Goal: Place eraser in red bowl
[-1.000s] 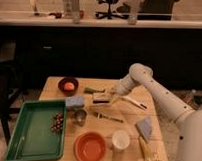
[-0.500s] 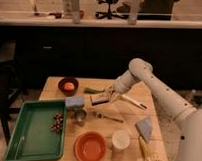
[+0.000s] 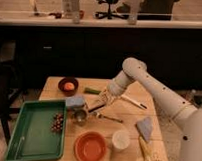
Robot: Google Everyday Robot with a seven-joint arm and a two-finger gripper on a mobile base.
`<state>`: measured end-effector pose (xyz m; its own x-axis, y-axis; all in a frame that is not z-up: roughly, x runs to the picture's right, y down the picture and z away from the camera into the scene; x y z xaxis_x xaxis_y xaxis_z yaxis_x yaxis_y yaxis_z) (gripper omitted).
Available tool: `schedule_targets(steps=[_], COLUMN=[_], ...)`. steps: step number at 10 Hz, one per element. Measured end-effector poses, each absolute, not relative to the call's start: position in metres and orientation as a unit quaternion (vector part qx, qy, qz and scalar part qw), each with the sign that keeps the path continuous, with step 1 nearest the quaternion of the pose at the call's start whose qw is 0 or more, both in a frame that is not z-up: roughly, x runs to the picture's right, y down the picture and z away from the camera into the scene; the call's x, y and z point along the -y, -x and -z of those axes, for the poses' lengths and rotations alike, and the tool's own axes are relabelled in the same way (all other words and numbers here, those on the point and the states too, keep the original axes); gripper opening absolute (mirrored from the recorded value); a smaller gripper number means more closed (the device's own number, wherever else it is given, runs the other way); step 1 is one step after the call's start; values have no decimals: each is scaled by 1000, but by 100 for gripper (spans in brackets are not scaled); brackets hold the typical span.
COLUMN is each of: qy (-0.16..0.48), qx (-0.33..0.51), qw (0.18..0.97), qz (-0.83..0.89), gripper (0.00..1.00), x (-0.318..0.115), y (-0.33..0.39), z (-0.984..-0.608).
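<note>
My gripper (image 3: 97,106) hangs low over the middle of the wooden table (image 3: 128,112), on the arm that reaches in from the right. It is shut on the eraser (image 3: 94,109), a small dark block that shows at its fingertips. The red bowl (image 3: 90,147), wide, shallow and orange-red, stands at the table's front edge. It lies a short way in front of the gripper and slightly to its left, and it holds nothing.
A light blue block (image 3: 75,101) and a small metal cup (image 3: 80,116) sit just left of the gripper. A fork (image 3: 111,118) lies in front of it. A white cup (image 3: 121,139) stands right of the red bowl, a green tray (image 3: 35,130) at the left, and a maroon bowl (image 3: 68,86) at the back.
The gripper has moved left and toward the table's front, and higher, with the dark block staying at its fingertips. Nothing else on the table has shifted.
</note>
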<state>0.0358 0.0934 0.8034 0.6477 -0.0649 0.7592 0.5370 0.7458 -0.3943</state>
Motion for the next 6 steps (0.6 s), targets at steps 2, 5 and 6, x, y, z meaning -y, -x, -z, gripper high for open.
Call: schedule_targets(steps=[2,5,6], qy=[312,316,316], qx=[386,390,390], qw=[844,839,839], qz=[202,213,213], gripper=[0,0,0], x=[-106,-116,-116], y=[-27,-23,-23], z=[-789,-781,-780])
